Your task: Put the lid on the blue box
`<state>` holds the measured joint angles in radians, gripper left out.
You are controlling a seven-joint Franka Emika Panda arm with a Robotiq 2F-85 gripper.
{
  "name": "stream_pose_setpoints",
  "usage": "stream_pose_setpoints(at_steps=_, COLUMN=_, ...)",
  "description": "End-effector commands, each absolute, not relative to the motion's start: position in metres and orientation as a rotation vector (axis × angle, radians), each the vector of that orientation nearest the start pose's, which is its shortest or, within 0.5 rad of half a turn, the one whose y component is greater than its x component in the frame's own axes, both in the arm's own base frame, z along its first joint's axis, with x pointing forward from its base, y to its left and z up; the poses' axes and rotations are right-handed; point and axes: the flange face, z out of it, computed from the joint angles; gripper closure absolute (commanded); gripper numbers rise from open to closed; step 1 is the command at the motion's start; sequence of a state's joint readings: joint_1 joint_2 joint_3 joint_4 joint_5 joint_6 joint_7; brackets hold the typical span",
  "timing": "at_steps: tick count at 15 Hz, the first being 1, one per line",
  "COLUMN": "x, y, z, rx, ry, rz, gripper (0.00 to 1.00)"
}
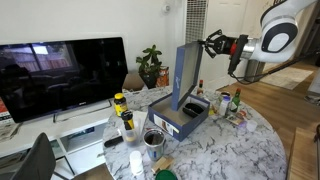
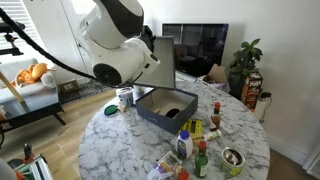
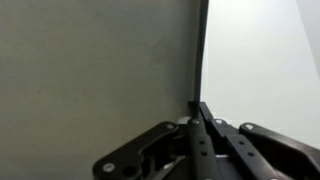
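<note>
The lid [image 1: 187, 75] is dark navy outside and stands nearly upright, its lower edge at the blue box [image 1: 181, 118]. My gripper [image 1: 208, 42] is shut on the lid's top rim. In an exterior view the lid [image 2: 164, 62] shows its grey inside above the open blue box [image 2: 167, 108], with the arm hiding part of it. In the wrist view the lid's grey inner face [image 3: 95, 70] fills the left side and my gripper's fingers [image 3: 198, 108] pinch its edge.
Around the box on the round marble table [image 1: 225, 150] stand several bottles [image 1: 126, 120], a metal cup [image 1: 154, 140] and small jars [image 1: 226, 101]. A TV [image 1: 60, 75] and a plant [image 1: 151, 65] are behind. More bottles [image 2: 200, 150] stand at the table's front.
</note>
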<state>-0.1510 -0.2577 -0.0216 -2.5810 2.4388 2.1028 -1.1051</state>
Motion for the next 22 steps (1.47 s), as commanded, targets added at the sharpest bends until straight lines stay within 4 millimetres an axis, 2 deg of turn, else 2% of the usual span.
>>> stream_pose_setpoints(at_steps=1, x=0.483, y=-0.054, z=0.371, rx=-1.163, ry=0.787, rz=-1.055, gripper=0.99)
stream_pose_setpoints(at_steps=2, x=0.484, y=-0.079, z=0.368, rx=-1.159, ry=0.755, rz=-1.065, gripper=0.99)
stream_pose_setpoints(at_steps=4, x=0.493, y=-0.085, z=0.354, rx=-1.137, ry=0.722, rz=-1.082, gripper=0.99)
stream_pose_setpoints(at_steps=8, x=0.499, y=-0.113, z=0.32, rx=-1.097, ry=0.708, rz=-1.127, gripper=0.99)
stream_pose_setpoints(at_steps=11, x=0.502, y=-0.111, z=0.301, rx=-1.106, ry=0.697, rz=-1.133, gripper=0.99)
stream_pose_setpoints(at_steps=15, x=0.509, y=-0.091, z=0.286, rx=-1.172, ry=0.652, rz=-1.171, gripper=0.99)
stream_pose_setpoints(at_steps=17, x=0.515, y=-0.092, z=0.282, rx=-1.167, ry=0.638, rz=-1.193, gripper=0.99)
stream_pose_setpoints(at_steps=20, x=0.526, y=-0.108, z=0.28, rx=-1.117, ry=0.644, rz=-1.226, gripper=0.99)
stream_pose_setpoints(at_steps=22, x=0.533, y=-0.114, z=0.271, rx=-1.086, ry=0.671, rz=-1.23, gripper=0.99)
